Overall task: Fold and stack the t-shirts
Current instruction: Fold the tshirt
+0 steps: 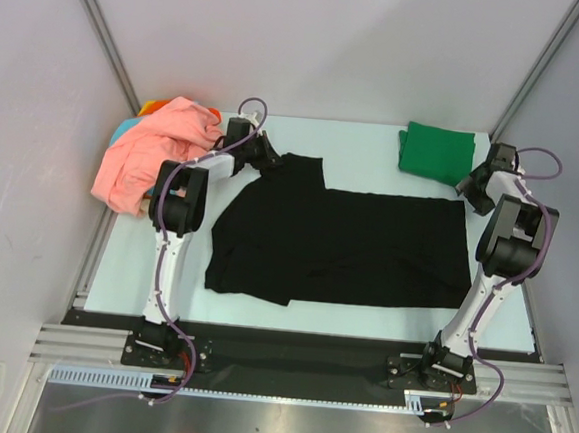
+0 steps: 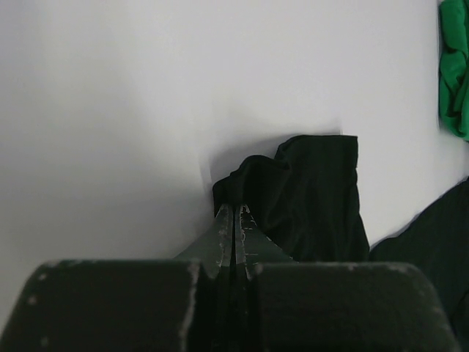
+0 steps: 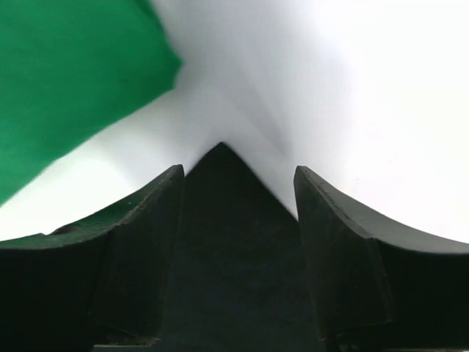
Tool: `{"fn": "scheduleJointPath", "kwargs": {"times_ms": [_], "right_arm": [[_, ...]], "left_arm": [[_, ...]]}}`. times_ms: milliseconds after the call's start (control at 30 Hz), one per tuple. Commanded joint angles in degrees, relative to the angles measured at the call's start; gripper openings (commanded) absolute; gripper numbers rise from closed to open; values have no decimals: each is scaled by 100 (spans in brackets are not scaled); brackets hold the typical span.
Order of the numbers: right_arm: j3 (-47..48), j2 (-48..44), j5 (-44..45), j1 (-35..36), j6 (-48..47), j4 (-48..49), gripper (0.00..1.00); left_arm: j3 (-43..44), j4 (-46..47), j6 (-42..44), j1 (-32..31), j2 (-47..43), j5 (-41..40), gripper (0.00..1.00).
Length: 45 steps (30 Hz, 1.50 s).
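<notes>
Desk: Where's the black t-shirt [image 1: 367, 248]?
Operator: Spread mid-frame on the bench [image 1: 365, 152]. My left end effector [image 2: 234, 211] pinches its sleeve [image 2: 308, 183] shut; right end effector [image 3: 238, 183] gapes empty. I'd fold inward, low and taut.

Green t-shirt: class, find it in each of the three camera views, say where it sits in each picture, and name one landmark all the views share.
Top external: green t-shirt, folded, at the far right of the table.
Left wrist: green t-shirt at the top right edge, beyond the black t-shirt.
Right wrist: green t-shirt fills the upper left, ahead of the open right gripper.
Shared landmark: the pale table under it.
</notes>
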Motion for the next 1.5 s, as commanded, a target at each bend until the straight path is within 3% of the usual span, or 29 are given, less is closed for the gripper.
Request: {"fn": "scheduleJointPath", "kwargs": {"times_ms": [0,400,500,533,633,967,1033,1267,1467], "right_arm": [[240,106,146,-4,-106,-87,65],[398,563,181,225,-220,2,52],[398,616,155,234,-237,-7,36],[380,608,128,234,-246,10,24],[319,590,119,269,-255,-16,0],[-85,-648,-127,638,-317,-33,0],[-94,-938,-118,682,-369,-86,0],[-340,-1615,-161,647,-457,-122,0],[-937,-2064,-373,559,-300,36,0]], "left_arm": [[-7,-111,17,50,-129,-14,0],[81,-208,26,50,-76,-32,0],[82,-217,26,50,-68,-41,0],[90,-217,17,50,-68,-41,0],[99,-234,17,50,-50,-50,0],[548,-903,-132,67,4,-181,0],[118,-719,-237,59,-497,-321,0],[-190,-1139,-132,50,-1675,-577,0],[-1148,-1253,-1,32,-2860,-735,0]]}}
